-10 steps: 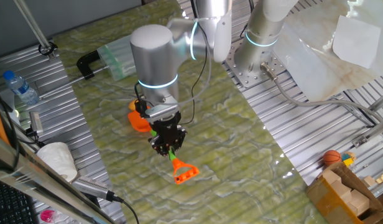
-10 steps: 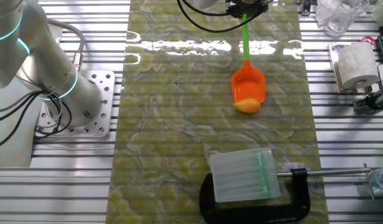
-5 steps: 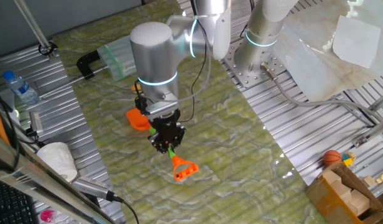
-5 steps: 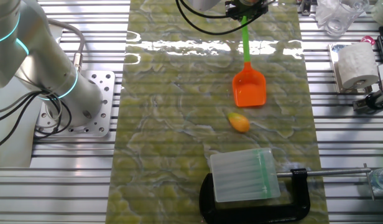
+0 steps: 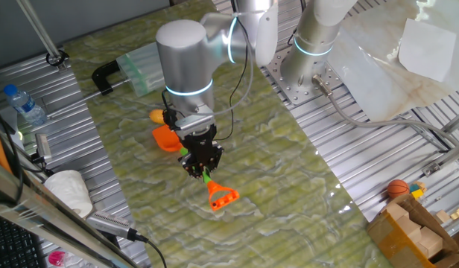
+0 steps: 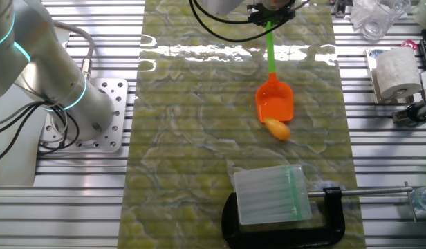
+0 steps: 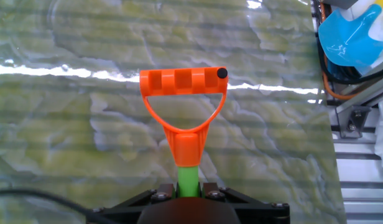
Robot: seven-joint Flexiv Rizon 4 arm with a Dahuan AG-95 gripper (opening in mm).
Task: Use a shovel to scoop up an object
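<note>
The shovel has an orange blade (image 6: 274,105), a thin green shaft (image 6: 270,50) and an orange D-shaped end (image 5: 223,197). My gripper (image 5: 202,168) is shut on the green shaft close to the D end (image 7: 184,93), which juts out past the fingers in the hand view. The blade (image 5: 167,138) rests low on the green mat. The object, a small yellow-orange oval lump (image 6: 276,128), lies on the mat touching the blade's front edge. From the first fixed view the lump (image 5: 156,116) peeks out beyond the blade, partly hidden by the arm.
A clear plastic box (image 6: 271,195) held in a black clamp (image 6: 330,221) stands close beyond the lump. A paper roll (image 6: 395,71) and a water bottle (image 5: 24,104) sit on the metal table sides. A small orange ball (image 5: 397,187) lies by wooden blocks (image 5: 412,227).
The lump left the blade edge, rolled toward the clear box, then the blade moved up to it again; the lump now touches the blade's front edge.
</note>
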